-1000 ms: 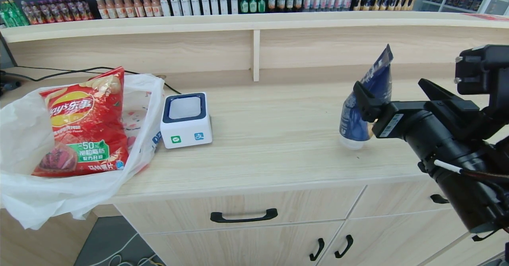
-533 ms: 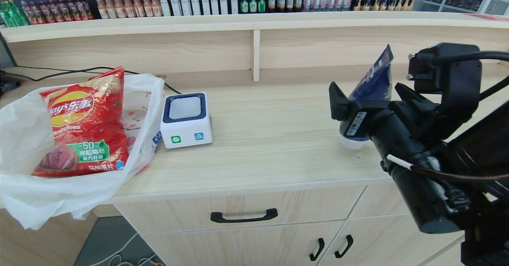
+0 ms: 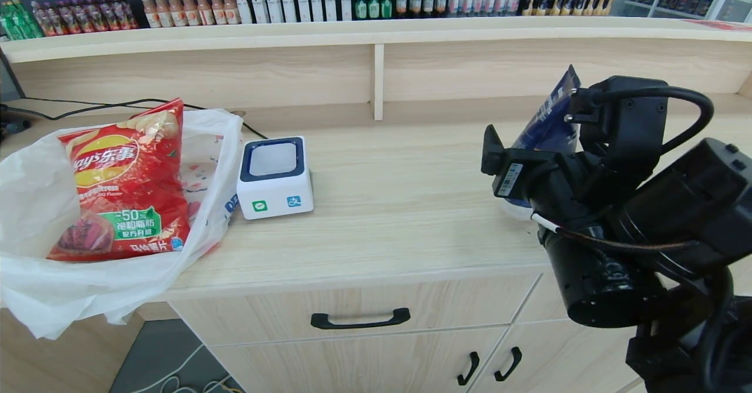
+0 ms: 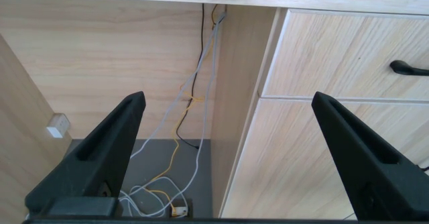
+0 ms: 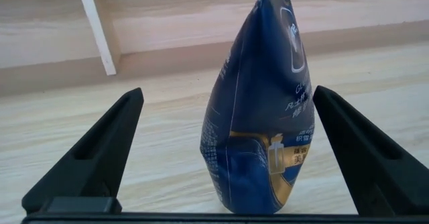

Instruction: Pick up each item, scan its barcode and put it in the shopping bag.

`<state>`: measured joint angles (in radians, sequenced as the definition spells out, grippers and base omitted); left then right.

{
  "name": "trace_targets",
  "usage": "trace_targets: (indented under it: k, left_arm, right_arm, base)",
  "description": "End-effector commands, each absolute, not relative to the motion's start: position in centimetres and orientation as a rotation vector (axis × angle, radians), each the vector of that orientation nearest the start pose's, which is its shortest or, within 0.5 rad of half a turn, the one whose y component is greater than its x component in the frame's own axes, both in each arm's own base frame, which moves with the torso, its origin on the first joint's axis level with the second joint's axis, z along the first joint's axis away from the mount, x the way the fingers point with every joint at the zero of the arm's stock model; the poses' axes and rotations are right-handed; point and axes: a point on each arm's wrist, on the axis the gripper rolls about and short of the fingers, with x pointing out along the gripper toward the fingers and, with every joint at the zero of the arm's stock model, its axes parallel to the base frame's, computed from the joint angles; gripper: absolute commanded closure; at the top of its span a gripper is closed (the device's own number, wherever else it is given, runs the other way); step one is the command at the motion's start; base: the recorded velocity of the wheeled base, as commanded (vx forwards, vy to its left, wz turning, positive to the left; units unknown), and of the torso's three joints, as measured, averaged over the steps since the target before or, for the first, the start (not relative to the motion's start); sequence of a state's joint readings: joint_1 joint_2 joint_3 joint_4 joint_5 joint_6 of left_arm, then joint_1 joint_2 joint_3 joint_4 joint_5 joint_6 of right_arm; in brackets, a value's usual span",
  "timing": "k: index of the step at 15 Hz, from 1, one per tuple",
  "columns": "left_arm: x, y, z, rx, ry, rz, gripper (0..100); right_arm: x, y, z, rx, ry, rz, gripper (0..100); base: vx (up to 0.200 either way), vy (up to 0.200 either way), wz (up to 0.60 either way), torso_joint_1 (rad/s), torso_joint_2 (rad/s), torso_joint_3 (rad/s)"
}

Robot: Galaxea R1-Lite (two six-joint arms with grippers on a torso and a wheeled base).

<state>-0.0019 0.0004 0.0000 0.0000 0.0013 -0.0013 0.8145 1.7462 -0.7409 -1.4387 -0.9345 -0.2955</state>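
Right of the scanner (image 3: 275, 177) | blue pouch (image 5: 258, 117) stands upright | right gripper (image 5: 228, 96) wide open around it, not touching, ready to grab it

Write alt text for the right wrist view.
A dark blue pouch stands upright on the pale wooden counter, between the open fingers of the right pincer, which stand clear of it. Beyond it, a wooden back wall with a vertical divider.

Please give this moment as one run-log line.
right gripper: open, aimed at upright blue pouch | left gripper: open, below counter | chips: in shopping bag
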Motion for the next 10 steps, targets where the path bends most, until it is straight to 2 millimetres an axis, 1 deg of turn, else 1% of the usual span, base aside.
trace_targets:
  k: [1,4,6,7,8,10]
  left_arm:
    - [-2.3,0.0,7.5,-0.002,0.0,0.0,0]
    - [-2.3,0.0,7.5,-0.002,0.0,0.0,0]
    - [-2.3,0.0,7.5,-0.002,0.0,0.0,0]
    - [-2.3,0.0,7.5,-0.002,0.0,0.0,0]
    - [-2.3,0.0,7.5,-0.002,0.0,0.0,0]
    - [-2.3,0.0,7.5,-0.002,0.0,0.002,0]
  right_arm:
    - [22.0,20.4,22.5,0.036,-0.255,-0.166,0]
    - [22.8,19.5,22.5,0.031,-0.257,-0.202,0]
    - [23.8,18.1,22.3,0.008,-0.253,-0.259,0]
    - [24.0,17.8,22.3,0.001,-0.255,-0.272,0]
    - [24.5,17.6,22.1,-0.001,-0.257,-0.282,0]
    - [24.9,17.9,21.4,-0.01,-0.249,-0.281,0]
  base:
    - [0.0,0.0,0.0,0.0,0.0,0.0]
    - [0.0,0.0,0.0,0.0,0.0,0.0]
    - [0.0,0.0,0.0,0.0,0.0,0.0]
    - [0.0,0.0,0.0,0.0,0.0,0.0]
    - [0.0,0.0,0.0,0.0,0.0,0.0]
    - [0.0,0.0,0.0,0.0,0.0,0.0]
